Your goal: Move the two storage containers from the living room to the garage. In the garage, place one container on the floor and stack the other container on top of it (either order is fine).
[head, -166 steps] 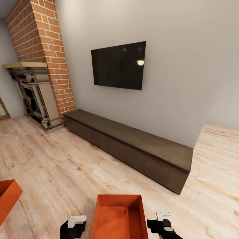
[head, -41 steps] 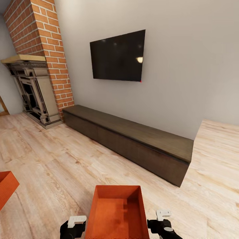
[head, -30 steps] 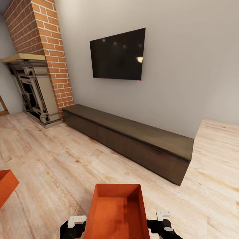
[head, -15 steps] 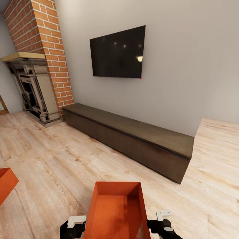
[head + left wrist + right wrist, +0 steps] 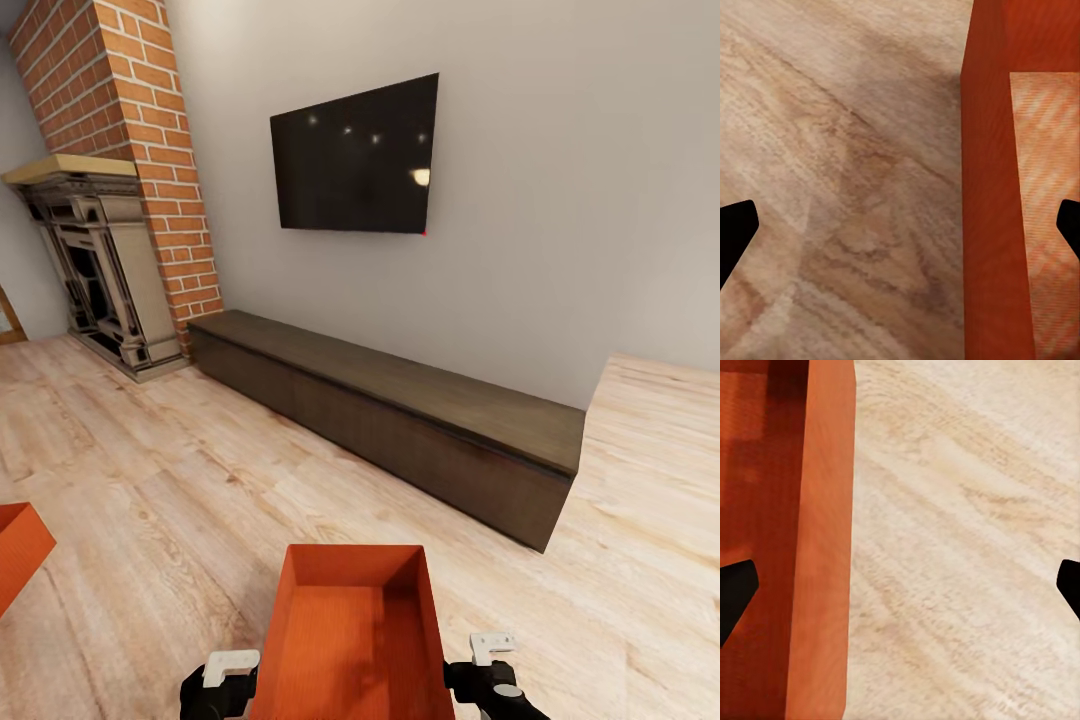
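Note:
One orange-red storage container [image 5: 352, 640] sits low in the head view on the light wood-plank floor [image 5: 180, 480] of the living room, between my two grippers. My left gripper [image 5: 225, 676] is at its left wall and my right gripper [image 5: 490, 664] at its right wall. In the left wrist view the left gripper [image 5: 900, 229] is open, with the container's wall [image 5: 986, 187] between its wide-apart black fingertips [image 5: 735, 232]. The right gripper [image 5: 900, 585] is open in the same way over the other wall [image 5: 821, 540]. A corner of the second container [image 5: 14, 552] shows at the left edge.
A long low dark-brown cabinet [image 5: 400, 410] runs along the grey wall ahead, under a black TV [image 5: 355, 155]. A red-brick chimney [image 5: 130, 130] with an ornate fireplace [image 5: 95, 270] stands at the back left. Wood floor stretches left and right of the cabinet.
The whole picture has shifted upward, so the camera has moved. The container still lies between my grippers and looks slightly larger and higher. Both grippers keep their places at the bottom edge.

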### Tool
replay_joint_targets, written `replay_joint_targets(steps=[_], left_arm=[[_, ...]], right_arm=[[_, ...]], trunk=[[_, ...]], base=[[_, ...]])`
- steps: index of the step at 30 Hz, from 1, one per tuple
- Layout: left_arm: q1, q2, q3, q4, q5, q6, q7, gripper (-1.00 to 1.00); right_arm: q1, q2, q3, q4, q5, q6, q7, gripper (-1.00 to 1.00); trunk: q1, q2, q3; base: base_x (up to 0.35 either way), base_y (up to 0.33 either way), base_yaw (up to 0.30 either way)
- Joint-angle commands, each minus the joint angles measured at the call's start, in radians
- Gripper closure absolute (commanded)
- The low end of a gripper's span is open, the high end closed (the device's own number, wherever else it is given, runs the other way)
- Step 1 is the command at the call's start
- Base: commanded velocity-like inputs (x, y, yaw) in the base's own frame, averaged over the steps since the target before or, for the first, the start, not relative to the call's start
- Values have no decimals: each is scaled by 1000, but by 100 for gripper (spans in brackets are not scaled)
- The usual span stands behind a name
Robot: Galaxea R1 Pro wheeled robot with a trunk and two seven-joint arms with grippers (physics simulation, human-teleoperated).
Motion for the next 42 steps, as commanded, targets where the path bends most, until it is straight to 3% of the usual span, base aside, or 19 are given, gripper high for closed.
replay_joint_targets(steps=[1, 30, 42], left_arm=[[-1, 0, -2, 1, 0, -3, 5, -100], [-1, 0, -2, 1, 0, -3, 5, -100], [-1, 0, -2, 1, 0, -3, 5, -100]], right_arm=[[-1, 0, 2, 1, 2, -3, -4, -100], [-1, 0, 2, 1, 2, -3, -4, -100], [-1, 0, 2, 1, 2, -3, -4, -100]], trunk=[[0, 0, -1], [0, 0, -10], [0, 0, -24]], base=[[0, 0, 0], [0, 0, 5], [0, 0, 0]])
